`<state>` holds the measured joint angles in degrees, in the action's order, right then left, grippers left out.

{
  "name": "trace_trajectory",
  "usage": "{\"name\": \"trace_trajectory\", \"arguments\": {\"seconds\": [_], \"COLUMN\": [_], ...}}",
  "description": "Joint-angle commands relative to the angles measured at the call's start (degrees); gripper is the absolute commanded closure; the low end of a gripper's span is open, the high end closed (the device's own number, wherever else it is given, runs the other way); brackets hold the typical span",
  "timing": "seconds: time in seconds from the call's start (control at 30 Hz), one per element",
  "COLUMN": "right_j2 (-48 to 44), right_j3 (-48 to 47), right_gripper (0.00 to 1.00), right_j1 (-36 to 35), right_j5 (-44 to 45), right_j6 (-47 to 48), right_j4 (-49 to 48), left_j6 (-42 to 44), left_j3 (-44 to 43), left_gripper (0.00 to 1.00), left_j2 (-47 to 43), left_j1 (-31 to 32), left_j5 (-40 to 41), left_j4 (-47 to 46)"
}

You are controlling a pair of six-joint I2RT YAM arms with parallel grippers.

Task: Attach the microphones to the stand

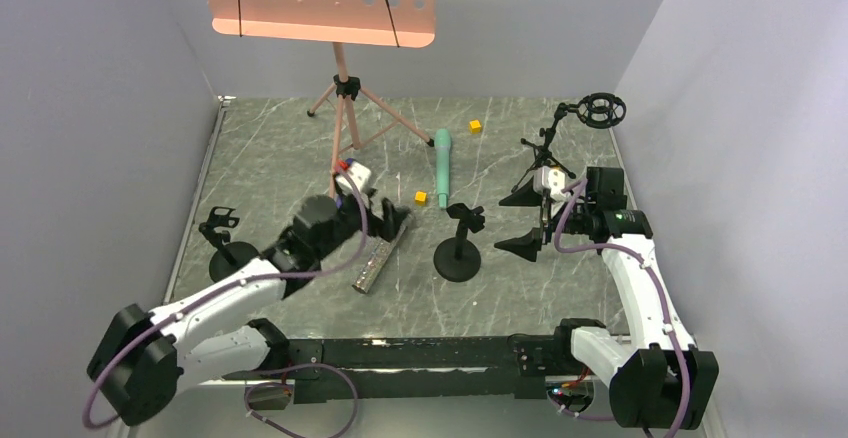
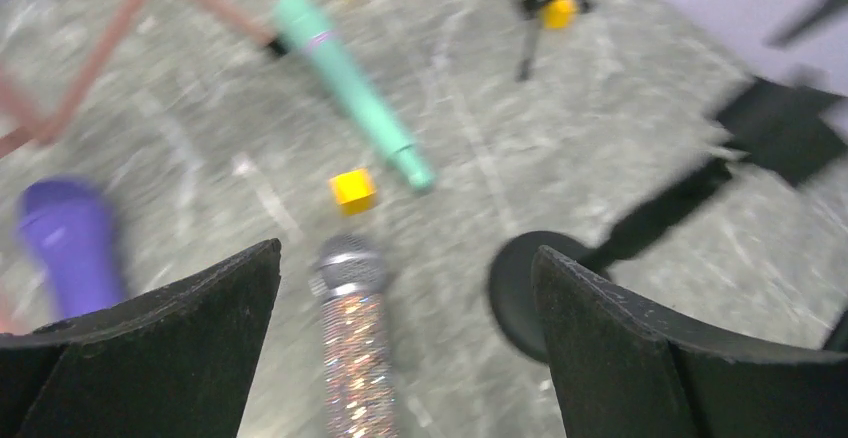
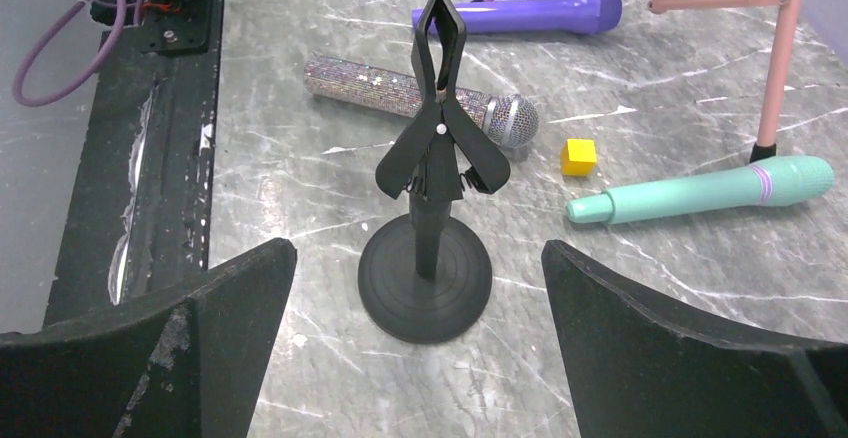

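Note:
The glittery microphone lies flat on the table, its silver head toward my left gripper, which is open and hovers well above it. In the left wrist view the glittery microphone lies between the open fingers, nearer the left one. The purple microphone lies to its left, hidden under the arm in the top view. The teal microphone lies further back. A black clip stand on a round base stands mid-table. My right gripper is open and empty, facing this stand.
A pink music stand stands at the back. A black tripod stand with a ring mount stands at the back right, close to my right arm. A second small clip stand is at the left. Two yellow cubes lie near the teal microphone.

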<state>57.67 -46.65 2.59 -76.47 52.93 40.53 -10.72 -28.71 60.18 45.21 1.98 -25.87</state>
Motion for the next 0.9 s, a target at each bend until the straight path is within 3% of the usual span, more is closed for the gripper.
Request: {"name": "trace_trajectory", "arguments": {"seconds": [0.0, 0.1, 0.23, 0.37, 0.57, 0.87], "right_j2": [-0.8, -0.8, -1.0, -1.2, -1.1, -0.6], "right_j3": [-2.3, -2.1, -1.7, -1.3, -1.3, -1.3], "right_gripper": [0.00, 0.00, 0.00, 0.00, 0.00, 0.00], "right_j1": [0.3, 0.4, 0.7, 1.4, 1.8, 1.8], "right_j5": [0.4, 0.8, 1.0, 0.9, 0.8, 0.9], "right_j6": [0.2, -0.6, -1.9, -2.6, -2.7, -2.6], "right_j4": [-0.7, -1.5, -2.9, -3.6, -3.7, -3.6], "left_j6": [-6.8, -8.0, -8.0, -7.4, -6.7, -5.2], "left_j3": [-8.8, -14.7, -24.5, -31.3, -34.3, -35.4], "left_gripper": [0.01, 0.01, 0.01, 0.13, 0.23, 0.22], "left_j2": [-0.9, 5.0, 16.4, 26.0, 33.7, 38.0], "left_j1": [-12.7, -17.7, -19.6, -19.6, -19.4, -17.4], "left_j5": [-7.7, -3.1, 2.6, 8.9, 12.9, 18.9], "left_j4": [32.6, 41.7, 47.7, 49.0, 49.5, 50.0]}}
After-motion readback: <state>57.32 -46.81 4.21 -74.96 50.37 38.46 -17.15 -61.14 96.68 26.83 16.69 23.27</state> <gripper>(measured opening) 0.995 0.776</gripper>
